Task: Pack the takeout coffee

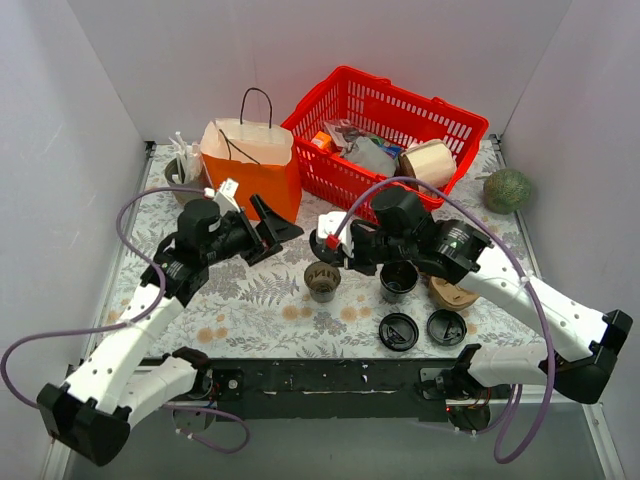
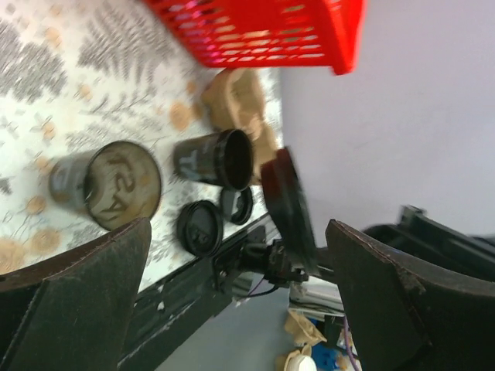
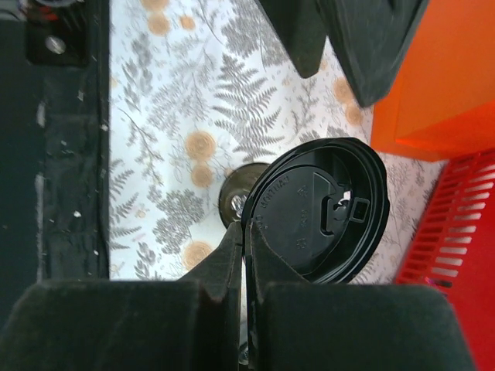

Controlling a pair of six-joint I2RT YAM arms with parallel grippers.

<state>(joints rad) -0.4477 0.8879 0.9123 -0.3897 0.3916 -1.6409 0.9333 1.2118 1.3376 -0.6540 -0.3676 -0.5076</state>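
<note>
The coffee cup (image 1: 322, 280), dark outside and brown inside, stands uncovered on the table's middle; it also shows in the left wrist view (image 2: 116, 185) and, partly hidden by the lid, in the right wrist view (image 3: 238, 197). My right gripper (image 1: 330, 245) is shut on the rim of a round black lid (image 3: 325, 209), held on edge just above and behind the cup; in the right wrist view the gripper (image 3: 246, 247) pinches it. The lid also shows in the left wrist view (image 2: 288, 209). My left gripper (image 1: 272, 232) is open and empty, left of the cup, by the orange bag.
A like black cup (image 1: 398, 280) stands right of the coffee cup. Two loose black lids (image 1: 398, 331) (image 1: 446, 327) lie near the front edge. An orange paper bag (image 1: 250, 165) and a red basket (image 1: 385, 125) stand behind. A brown cardboard piece (image 1: 452, 293) lies at right.
</note>
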